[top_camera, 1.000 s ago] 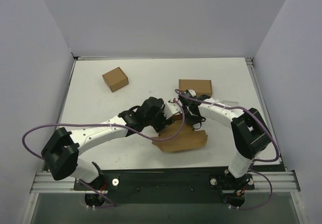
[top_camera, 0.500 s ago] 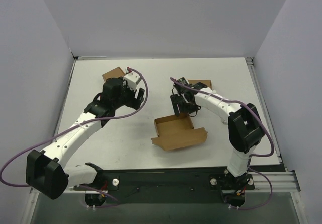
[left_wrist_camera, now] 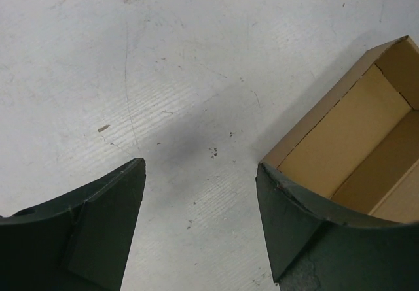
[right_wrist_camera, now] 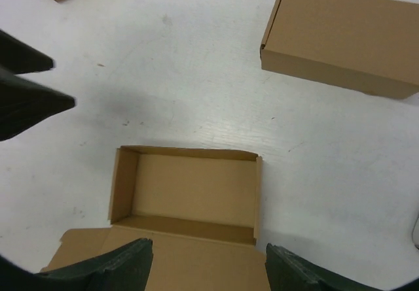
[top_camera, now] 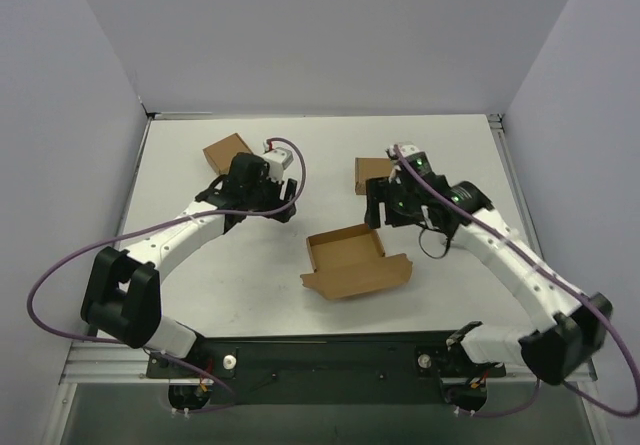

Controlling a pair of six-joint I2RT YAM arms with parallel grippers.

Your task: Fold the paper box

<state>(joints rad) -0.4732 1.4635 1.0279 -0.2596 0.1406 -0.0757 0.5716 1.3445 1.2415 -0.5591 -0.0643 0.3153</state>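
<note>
From my station I see the paper box (top_camera: 354, 262) sitting near the middle of the worktop (top_camera: 200, 265), a little toward the near edge. It stands as an open tray. The walls are up on the far half, and one long panel lies flat on the surface on the near side, its small tabs sticking out at the ends. Nothing lies inside the tray.

The left gripper (left_wrist_camera: 198, 167) hangs over bare worktop just left of the box. Its fingers (left_wrist_camera: 98, 239) are spread wide and hold nothing. In its wrist view a corner of the tray shows right beside the right-hand finger. I cannot tell whether that finger touches the cardboard.

The right gripper (right_wrist_camera: 208, 245) hovers above the box, toward the far right side of it. Its jaws are also well apart and empty. Its wrist camera looks straight down into the open tray, and the flat panel runs between the two finger tips at the bottom of that view.

A small carton (top_camera: 228, 155) rests near the far left corner, behind the left arm. A closed box (right_wrist_camera: 347, 39) lies toward the far edge, right of centre. In the overhead view it is partly hidden by the right arm. Both sit well apart from the paper box.
</note>
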